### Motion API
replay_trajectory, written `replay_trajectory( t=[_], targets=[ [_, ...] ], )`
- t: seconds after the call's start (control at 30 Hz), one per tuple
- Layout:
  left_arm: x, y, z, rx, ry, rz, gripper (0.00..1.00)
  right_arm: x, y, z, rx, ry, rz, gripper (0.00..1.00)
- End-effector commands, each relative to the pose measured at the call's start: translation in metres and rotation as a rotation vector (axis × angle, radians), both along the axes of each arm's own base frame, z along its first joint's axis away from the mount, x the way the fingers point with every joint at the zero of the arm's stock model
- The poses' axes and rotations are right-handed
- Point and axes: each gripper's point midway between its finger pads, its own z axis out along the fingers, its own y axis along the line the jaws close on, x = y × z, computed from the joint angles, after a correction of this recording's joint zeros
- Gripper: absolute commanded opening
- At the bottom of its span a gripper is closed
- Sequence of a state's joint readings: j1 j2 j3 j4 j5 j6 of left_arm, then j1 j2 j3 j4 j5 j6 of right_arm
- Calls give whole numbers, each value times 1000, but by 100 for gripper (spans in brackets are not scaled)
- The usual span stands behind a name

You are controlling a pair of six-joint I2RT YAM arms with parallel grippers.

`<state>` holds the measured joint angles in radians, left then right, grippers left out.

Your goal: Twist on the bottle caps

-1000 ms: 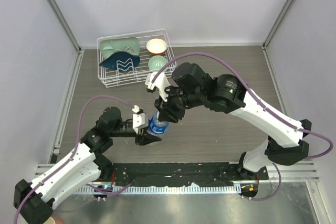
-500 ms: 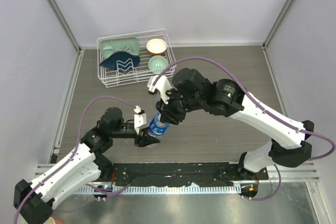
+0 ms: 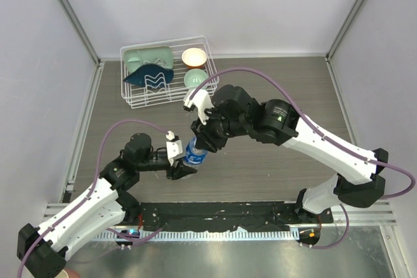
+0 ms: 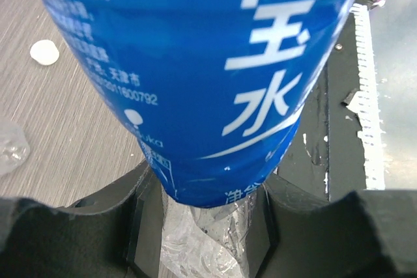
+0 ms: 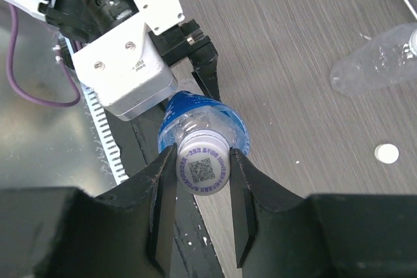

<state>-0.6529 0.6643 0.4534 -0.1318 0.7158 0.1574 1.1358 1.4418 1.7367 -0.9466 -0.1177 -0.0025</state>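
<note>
My left gripper is shut on the lower body of the blue-label bottle and holds it upright well above the table. In the left wrist view the bottle fills the frame, its clear base pinched in the left gripper. My right gripper is above it, shut on the white bottle cap sitting on the bottle's neck. The plain bottle lies on its side further off. A second white cap lies loose on the table and also shows in the left wrist view.
A white wire basket at the back left holds pale green and cream bowls and a dark blue item. A black strip and metal rail run along the near table edge, close to the held bottle.
My right wrist has turned a little on the bottle top and shifted slightly. The left gripper keeps hold of the bottle in nearly the same spot.
</note>
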Motion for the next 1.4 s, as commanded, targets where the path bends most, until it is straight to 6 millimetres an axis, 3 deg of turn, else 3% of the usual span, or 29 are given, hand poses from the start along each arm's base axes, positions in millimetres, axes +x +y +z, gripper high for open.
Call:
replay_trajectory(
  t=[0.0,0.13,0.4,0.67,1.1,1.37],
  targets=[
    [25,-8,111,-225,-341,48,0,-24,-8,-66,-230,208,-37,4],
    [31,-6,115,-228,-342,87,0,-15,-9,-78,-274,214,-120,3],
    [33,-5,117,-254,-322,118,0,-1,1,-71,-225,203,-224,7],
    [36,-4,116,-283,-281,150,0,6,14,-43,-139,161,-209,28],
    [44,0,117,-309,-243,201,0,28,15,0,-23,33,-263,40],
    [45,2,117,-312,-245,214,0,29,13,22,40,-5,-259,49]
  ],
)
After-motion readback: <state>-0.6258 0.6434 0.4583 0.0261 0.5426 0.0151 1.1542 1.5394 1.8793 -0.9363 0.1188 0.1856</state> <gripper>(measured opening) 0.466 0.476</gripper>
